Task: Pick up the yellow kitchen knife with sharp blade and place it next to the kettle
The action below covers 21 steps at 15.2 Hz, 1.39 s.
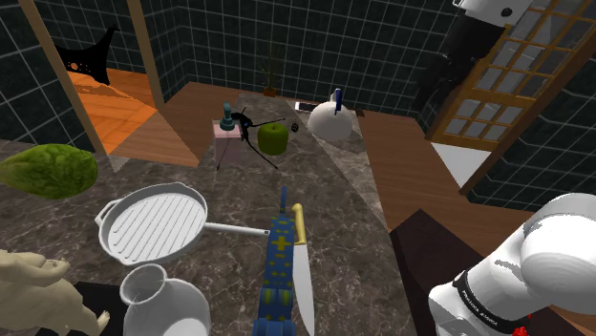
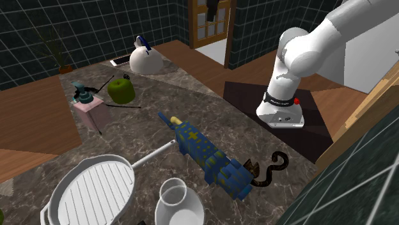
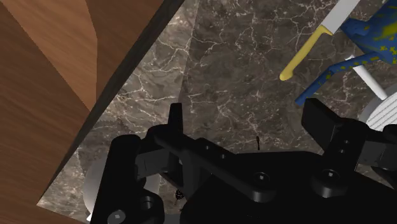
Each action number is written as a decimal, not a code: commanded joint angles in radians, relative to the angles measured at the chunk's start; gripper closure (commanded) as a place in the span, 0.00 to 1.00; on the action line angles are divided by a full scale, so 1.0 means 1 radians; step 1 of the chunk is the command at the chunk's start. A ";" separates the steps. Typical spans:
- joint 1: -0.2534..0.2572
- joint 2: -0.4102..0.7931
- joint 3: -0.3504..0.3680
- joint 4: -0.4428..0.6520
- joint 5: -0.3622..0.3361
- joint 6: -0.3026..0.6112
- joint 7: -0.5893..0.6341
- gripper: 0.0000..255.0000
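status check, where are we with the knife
gripper open, holding nothing. knife flat on counter, far from kettle. blue object right beside knife.

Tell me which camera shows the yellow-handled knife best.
The shoulder view: the knife lies there with yellow handle and long blade both plain, alongside the blue spotted object. The wrist view catches its handle and the blade's start, then cuts off. In the second exterior view that object hides it.

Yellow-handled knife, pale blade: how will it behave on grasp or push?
Probably stiff: the yellow-handled knife looks straight and thin. Flat on the dark marble counter, it likely slides rather than rolls, with little height to pinch. The blue-and-yellow patterned toy lies close beside it; a push may disturb that.
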 commanded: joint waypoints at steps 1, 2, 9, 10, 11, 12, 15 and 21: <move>0.000 0.000 0.000 0.000 0.000 0.000 0.000 0.00; -0.005 -0.015 0.028 -0.031 0.010 0.014 0.049 0.00; -0.022 -0.057 0.240 -0.194 0.110 0.118 0.397 0.00; -0.023 -0.052 0.273 -0.209 0.127 0.135 0.447 0.00; -0.024 -0.044 0.306 -0.222 0.144 0.152 0.498 0.00; -0.025 -0.034 0.340 -0.233 0.161 0.171 0.549 0.00; -0.032 0.016 0.443 -0.253 0.210 0.229 0.702 0.00; -0.086 0.192 0.661 -0.235 0.274 0.365 1.017 0.00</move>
